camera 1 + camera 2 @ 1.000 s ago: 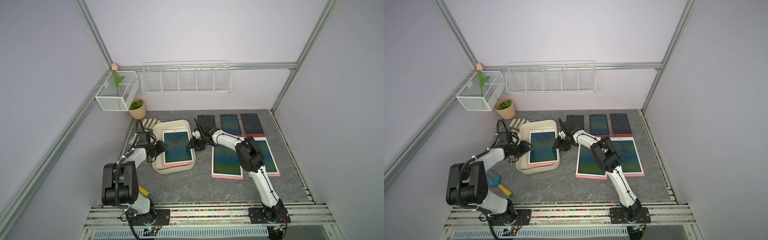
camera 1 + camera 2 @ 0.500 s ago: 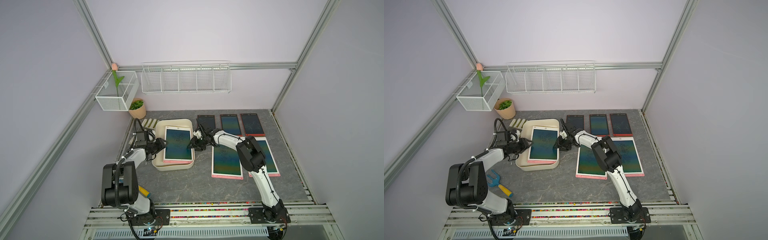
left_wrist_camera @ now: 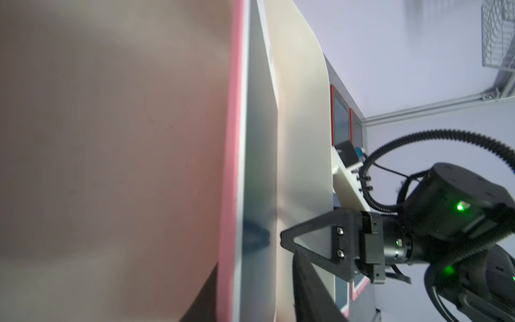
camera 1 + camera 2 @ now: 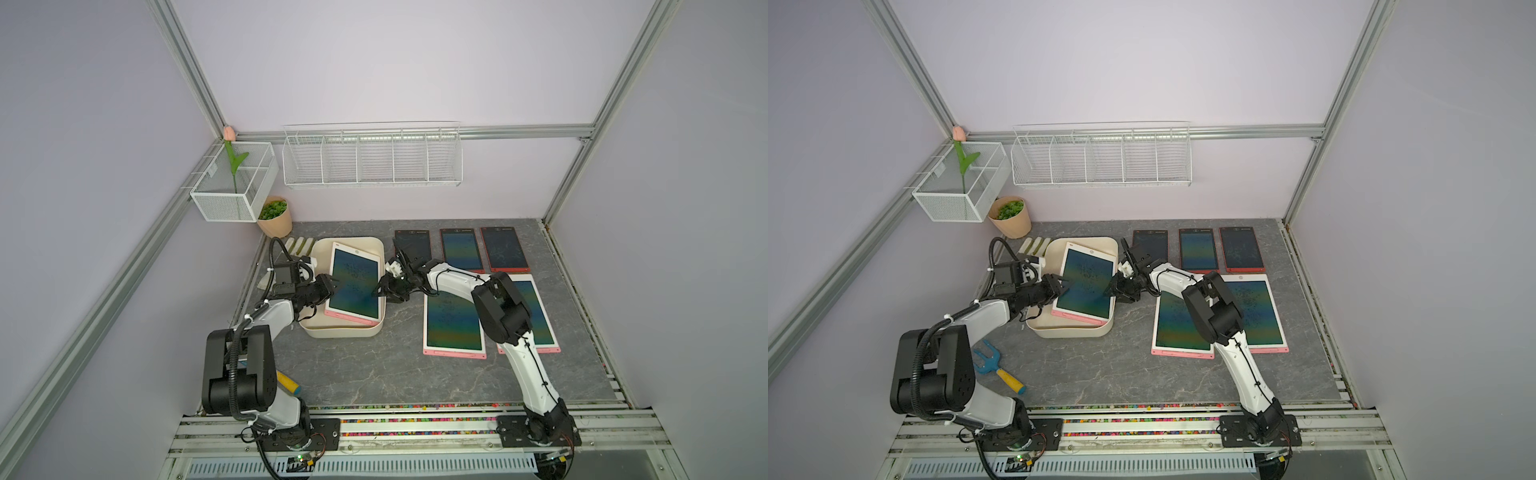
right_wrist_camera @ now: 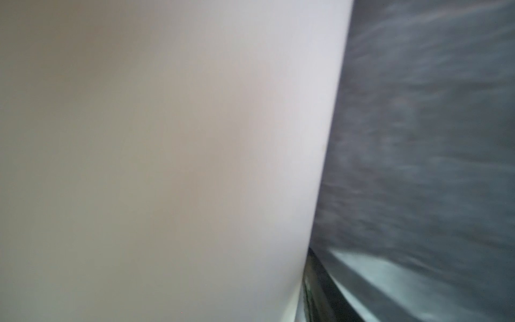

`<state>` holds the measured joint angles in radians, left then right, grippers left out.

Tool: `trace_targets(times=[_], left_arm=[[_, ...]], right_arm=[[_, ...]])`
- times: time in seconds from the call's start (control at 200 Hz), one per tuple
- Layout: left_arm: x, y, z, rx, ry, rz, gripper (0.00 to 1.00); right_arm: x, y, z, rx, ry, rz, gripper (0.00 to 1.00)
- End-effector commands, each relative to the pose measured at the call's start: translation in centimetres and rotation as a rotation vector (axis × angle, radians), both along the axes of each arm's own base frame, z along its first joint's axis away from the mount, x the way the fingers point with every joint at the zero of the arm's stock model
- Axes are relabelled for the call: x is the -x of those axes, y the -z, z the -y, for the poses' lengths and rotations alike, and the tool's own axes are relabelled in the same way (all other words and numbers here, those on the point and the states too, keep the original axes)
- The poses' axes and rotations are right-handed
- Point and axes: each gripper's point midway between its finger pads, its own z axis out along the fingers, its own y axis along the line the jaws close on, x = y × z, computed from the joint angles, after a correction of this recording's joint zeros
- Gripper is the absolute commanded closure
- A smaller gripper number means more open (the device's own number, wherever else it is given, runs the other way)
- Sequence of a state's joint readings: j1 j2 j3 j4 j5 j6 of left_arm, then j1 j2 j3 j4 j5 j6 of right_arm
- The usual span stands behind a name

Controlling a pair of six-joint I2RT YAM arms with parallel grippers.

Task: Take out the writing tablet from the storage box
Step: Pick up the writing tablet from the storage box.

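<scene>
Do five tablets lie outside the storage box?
Yes, three small tablets and two large tablets lie beside the storage box.

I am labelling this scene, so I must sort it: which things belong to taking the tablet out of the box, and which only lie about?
Job: writing tablet, storage box, left gripper, right gripper.
Lying about: five tablets on the table, potted plant, wire baskets, blue hand fork.
</scene>
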<state>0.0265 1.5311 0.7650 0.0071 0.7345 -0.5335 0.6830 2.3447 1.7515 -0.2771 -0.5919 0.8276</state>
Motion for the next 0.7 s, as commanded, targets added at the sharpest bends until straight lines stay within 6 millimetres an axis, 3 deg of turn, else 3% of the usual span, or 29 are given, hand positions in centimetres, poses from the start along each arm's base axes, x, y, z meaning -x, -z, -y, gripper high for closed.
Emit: trace_targets(times=[0.0, 0.345, 0.695], left_arm=[[1.5, -0.1, 1.8, 0.084, 0.077, -0.036, 0.65], [1.6, 0.2, 1.1, 0.025, 0.052, -0.06, 0.72], [1.8, 0.5, -0.1, -0.07, 0.017, -0.115, 0.96]], right_arm=[[1.3, -7.2, -3.6, -0.234, -0.11, 0.082, 0.53], [1.2, -7.2, -2.9, -0.23, -0.104, 0.081, 0.52], [0.9, -8.0, -2.6, -0.239, -0.081, 0.093, 0.46]])
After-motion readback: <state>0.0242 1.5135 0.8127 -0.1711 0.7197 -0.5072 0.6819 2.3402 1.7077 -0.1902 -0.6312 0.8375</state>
